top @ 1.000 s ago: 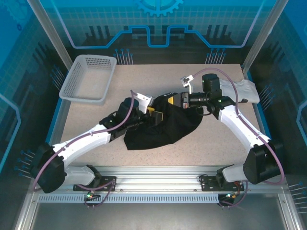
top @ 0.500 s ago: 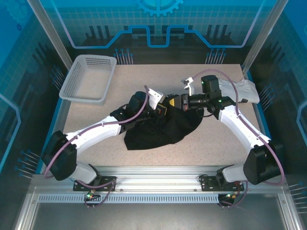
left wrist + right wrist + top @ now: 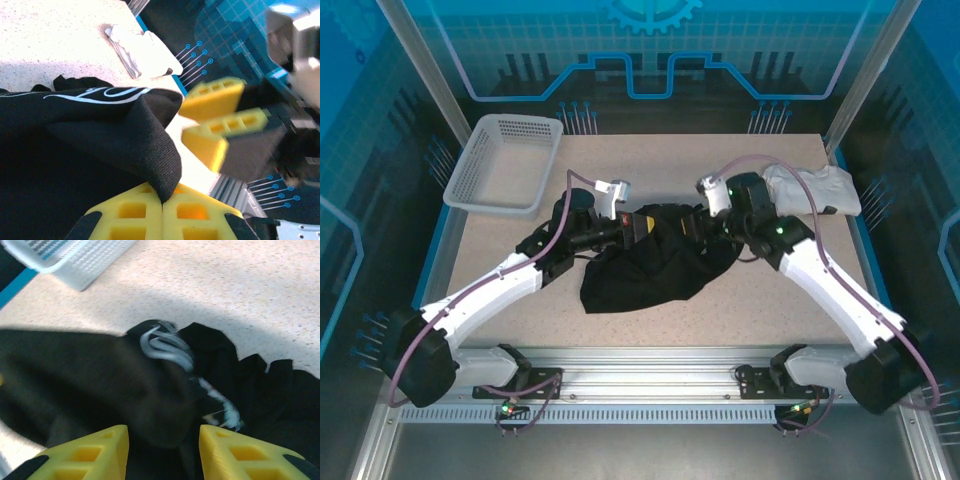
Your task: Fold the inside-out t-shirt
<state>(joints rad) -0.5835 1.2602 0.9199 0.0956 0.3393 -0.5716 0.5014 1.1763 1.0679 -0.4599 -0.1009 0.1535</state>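
Note:
The inside-out t-shirt point(image 3: 655, 265) lies bunched, black, in the middle of the table. My left gripper point(image 3: 638, 228) sits at the shirt's back edge; in the left wrist view its yellow pads point(image 3: 130, 215) are shut on a fold of the t-shirt point(image 3: 125, 135). Close to the right of it, my right gripper point(image 3: 693, 222) hovers over the same edge. In the right wrist view its fingers point(image 3: 235, 452) stand apart over the t-shirt point(image 3: 100, 380), gripping nothing. White stitching point(image 3: 167, 347) and a small white label point(image 3: 222, 410) show on the cloth.
A white mesh basket point(image 3: 505, 160) stands at the back left. A white folded garment point(image 3: 815, 187) lies at the back right, near the table's edge. Bare tabletop point(image 3: 740, 310) lies in front of the shirt.
My left gripper has shut on a fold of the shirt and risen a little. My right gripper has opened, letting go of the cloth, and its arm has swung lower over the shirt.

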